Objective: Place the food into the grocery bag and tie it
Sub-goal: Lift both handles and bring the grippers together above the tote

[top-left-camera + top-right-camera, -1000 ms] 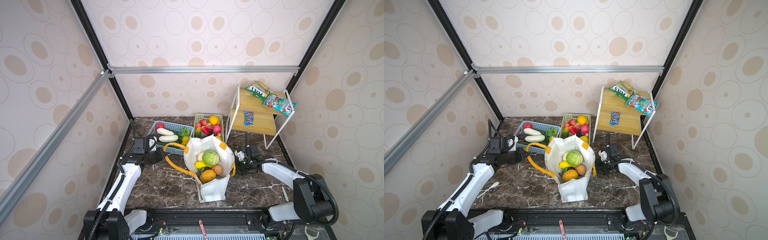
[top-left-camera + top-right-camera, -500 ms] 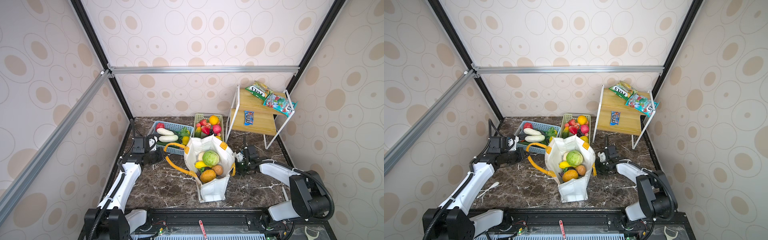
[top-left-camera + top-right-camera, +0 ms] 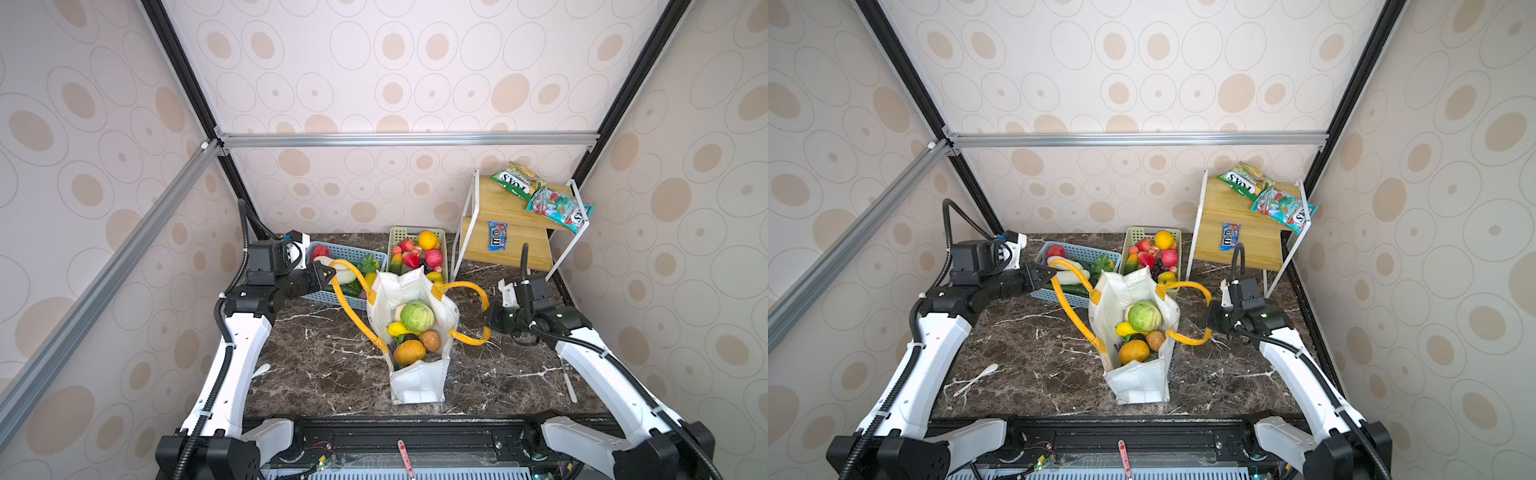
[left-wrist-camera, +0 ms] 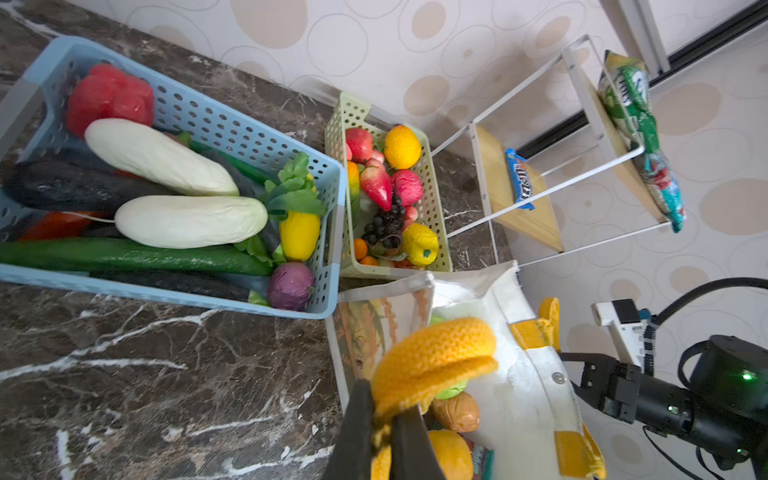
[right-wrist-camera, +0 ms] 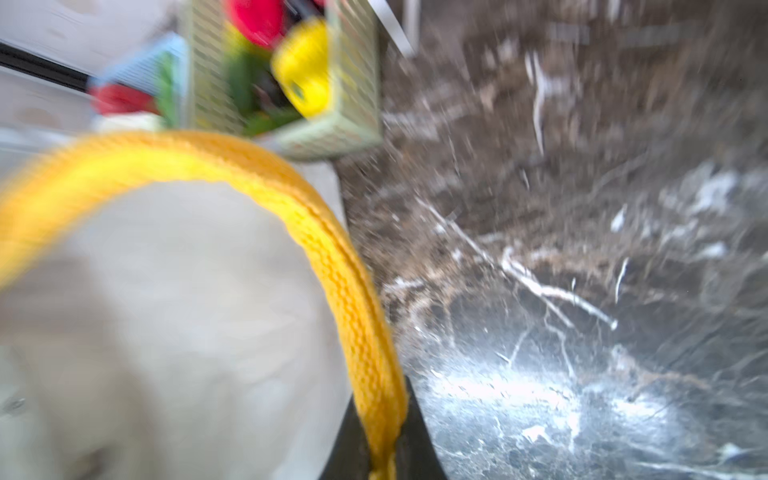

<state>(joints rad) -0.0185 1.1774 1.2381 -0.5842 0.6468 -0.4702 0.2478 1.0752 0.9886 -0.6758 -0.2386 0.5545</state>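
**Grocery bag** (image 3: 415,376) standing open at centre frame on the counter (image 3: 316,374), with a cabbage (image 3: 417,316) and other produce inside. The left end effector (image 3: 331,272), centre left, is closed on the left-hand handle (image 4: 436,353). The right end effector (image 3: 488,321), centre right, is clamped on the right-hand handle (image 5: 332,257).

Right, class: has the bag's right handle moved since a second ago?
Yes. The right handle now bows out farther right of the green basket, away from the grocery bag, pinched in the shut right claw.
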